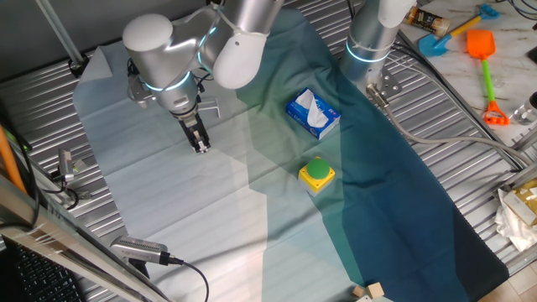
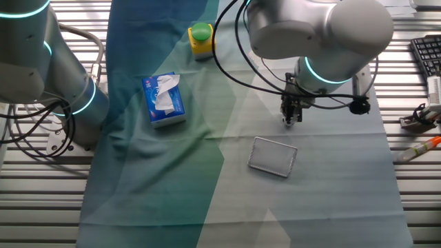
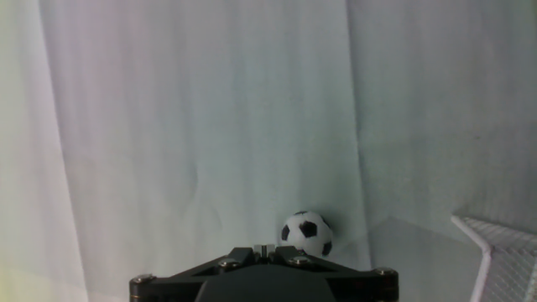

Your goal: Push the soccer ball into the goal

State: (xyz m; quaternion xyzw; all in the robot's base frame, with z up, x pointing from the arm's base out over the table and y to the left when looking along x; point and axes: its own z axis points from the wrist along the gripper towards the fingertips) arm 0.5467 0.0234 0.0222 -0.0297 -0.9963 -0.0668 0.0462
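Observation:
The soccer ball (image 3: 305, 232), tiny, white with black patches, lies on the pale cloth just beyond and slightly right of my fingertips in the hand view. I cannot make it out in either fixed view. The goal (image 2: 273, 156), a low pale wire frame, lies on the cloth a short way from the gripper (image 2: 289, 120). Its corner shows at the lower right of the hand view (image 3: 502, 247), and part of it shows behind the arm (image 1: 210, 107). The gripper (image 1: 200, 144) points down close to the cloth, shut and empty (image 3: 264, 249).
A blue-white tissue box (image 1: 312, 114) and a green button on a yellow box (image 1: 317, 172) sit on the darker cloth to one side. A second arm's base (image 1: 373, 33) stands at the table edge. Plastic toys (image 1: 482, 50) lie beyond it.

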